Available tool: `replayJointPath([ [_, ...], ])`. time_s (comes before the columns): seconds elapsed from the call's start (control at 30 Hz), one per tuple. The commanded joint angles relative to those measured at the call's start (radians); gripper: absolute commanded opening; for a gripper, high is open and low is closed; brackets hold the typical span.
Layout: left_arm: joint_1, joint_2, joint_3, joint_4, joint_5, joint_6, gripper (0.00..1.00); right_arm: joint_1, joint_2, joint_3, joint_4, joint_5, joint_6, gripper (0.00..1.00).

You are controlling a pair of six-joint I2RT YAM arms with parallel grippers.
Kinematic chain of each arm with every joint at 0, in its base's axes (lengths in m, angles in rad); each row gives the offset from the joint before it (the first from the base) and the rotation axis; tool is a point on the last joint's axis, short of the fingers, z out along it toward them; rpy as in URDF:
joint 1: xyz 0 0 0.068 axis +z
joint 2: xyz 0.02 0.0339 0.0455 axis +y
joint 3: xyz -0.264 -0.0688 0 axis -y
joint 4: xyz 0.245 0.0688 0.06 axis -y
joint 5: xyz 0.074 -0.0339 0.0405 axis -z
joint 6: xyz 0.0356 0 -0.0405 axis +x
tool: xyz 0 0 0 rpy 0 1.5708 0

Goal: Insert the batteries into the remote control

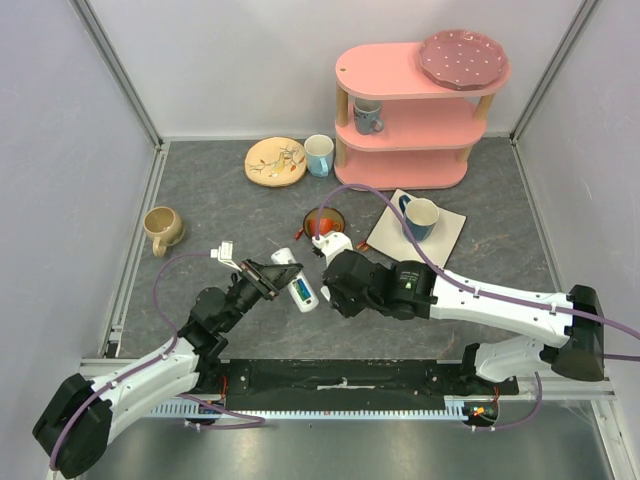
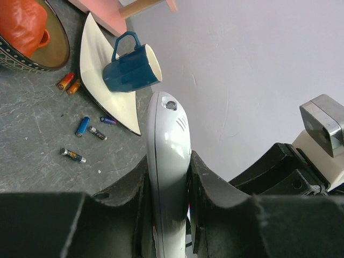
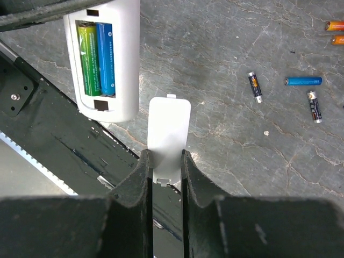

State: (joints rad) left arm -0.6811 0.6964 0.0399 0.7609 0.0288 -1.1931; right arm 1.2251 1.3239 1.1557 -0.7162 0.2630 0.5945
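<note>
The remote control (image 2: 169, 134) is glossy white plastic, with highlights along its smooth back. The battery cover (image 3: 168, 123) looks like duller white plastic. The batteries (image 3: 105, 56) wear shiny wrappers (green and blue). The table (image 3: 231, 129) is matt grey, stone-veined and faintly scratched. The fingers (image 2: 215, 199) of the left hand (image 2: 169, 169) and the right hand (image 3: 164, 158) are matt black plastic, slightly grainy.

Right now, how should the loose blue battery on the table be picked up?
Probably across its middle, from straight above, pinching its long sides. The blue battery lies flat on the table, apart from the dark batteries nearby, and its ends are too small to pinch.
</note>
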Motion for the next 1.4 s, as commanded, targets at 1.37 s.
replayJointPath([
  [1.37, -0.001, -0.029, -0.064, 0.029, -0.012, 0.009, 0.02, 0.031, 0.231, 0.298, -0.023, 0.018, -0.032, 0.0],
])
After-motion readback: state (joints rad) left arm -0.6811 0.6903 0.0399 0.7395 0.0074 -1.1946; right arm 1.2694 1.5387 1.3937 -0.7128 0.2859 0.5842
